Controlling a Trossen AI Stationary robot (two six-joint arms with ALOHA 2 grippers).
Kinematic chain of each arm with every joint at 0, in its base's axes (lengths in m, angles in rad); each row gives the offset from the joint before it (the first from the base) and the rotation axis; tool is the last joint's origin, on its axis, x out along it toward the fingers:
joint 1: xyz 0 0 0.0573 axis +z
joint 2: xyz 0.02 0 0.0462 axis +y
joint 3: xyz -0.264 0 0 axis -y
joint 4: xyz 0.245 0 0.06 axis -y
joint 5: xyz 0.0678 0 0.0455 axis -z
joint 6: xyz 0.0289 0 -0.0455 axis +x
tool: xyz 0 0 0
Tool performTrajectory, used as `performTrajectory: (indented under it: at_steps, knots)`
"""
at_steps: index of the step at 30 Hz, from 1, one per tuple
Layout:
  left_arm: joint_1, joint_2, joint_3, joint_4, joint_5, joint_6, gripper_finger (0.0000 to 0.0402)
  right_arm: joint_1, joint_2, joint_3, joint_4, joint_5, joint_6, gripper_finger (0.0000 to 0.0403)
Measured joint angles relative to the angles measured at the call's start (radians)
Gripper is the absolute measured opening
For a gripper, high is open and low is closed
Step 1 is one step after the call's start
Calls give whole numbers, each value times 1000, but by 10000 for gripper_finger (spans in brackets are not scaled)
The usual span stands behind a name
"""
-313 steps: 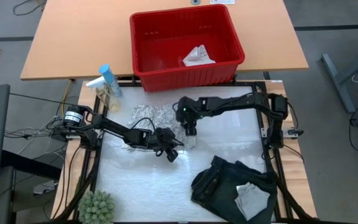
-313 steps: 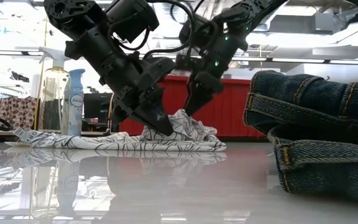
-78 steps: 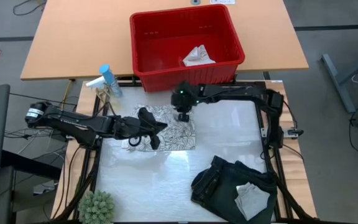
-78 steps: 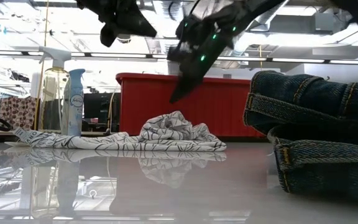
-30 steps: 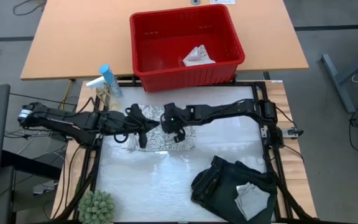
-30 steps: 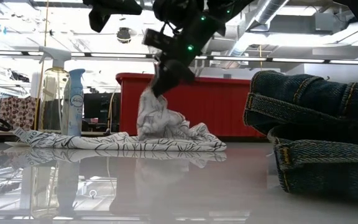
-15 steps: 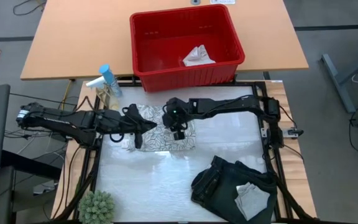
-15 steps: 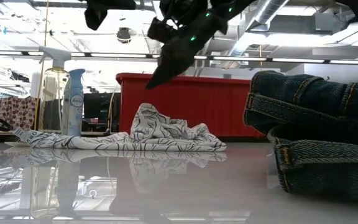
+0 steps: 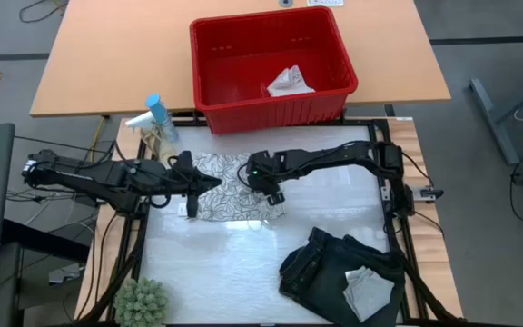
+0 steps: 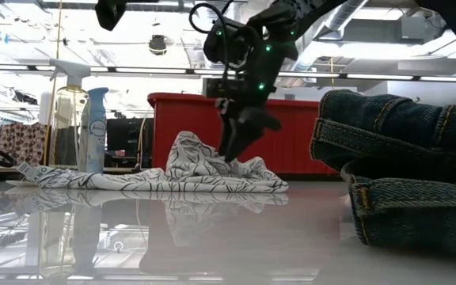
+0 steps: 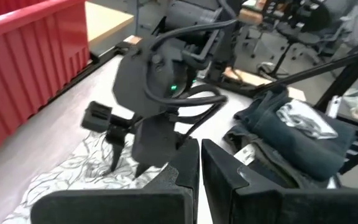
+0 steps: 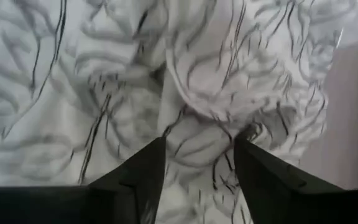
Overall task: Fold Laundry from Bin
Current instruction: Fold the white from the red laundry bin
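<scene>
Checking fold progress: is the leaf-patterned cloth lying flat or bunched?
Partly bunched. The leaf-patterned cloth lies mostly flat on the table, with a crumpled hump rising in the low view.

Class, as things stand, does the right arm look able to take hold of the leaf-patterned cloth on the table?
Probably yes. The right end effector is open, pointing down over the bunched leaf-patterned cloth with nothing between them. The left end effector, shut, sits off at the cloth's other edge.

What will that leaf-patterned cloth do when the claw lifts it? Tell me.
Likely floppy: the leaf-patterned cloth lies crumpled in soft ridges, so it should drape and sag from one pinch point. Probably light, since it is thin and mostly flat on the table. It may slide on that glossy top as the open right claw closes on it.
</scene>
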Motion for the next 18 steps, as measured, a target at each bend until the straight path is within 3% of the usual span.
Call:
performTrajectory:
  at_steps: [5,12,18]
  knots:
    - [0,0,0,-14,-26,-4,7,-8,0,-3,28,1,-17,222]
    - [0,0,0,-15,-46,1,7,-21,0,0,277,76,-153,222]
    - [0,0,0,-15,-52,5,7,-50,-5,50,311,78,-46,221]
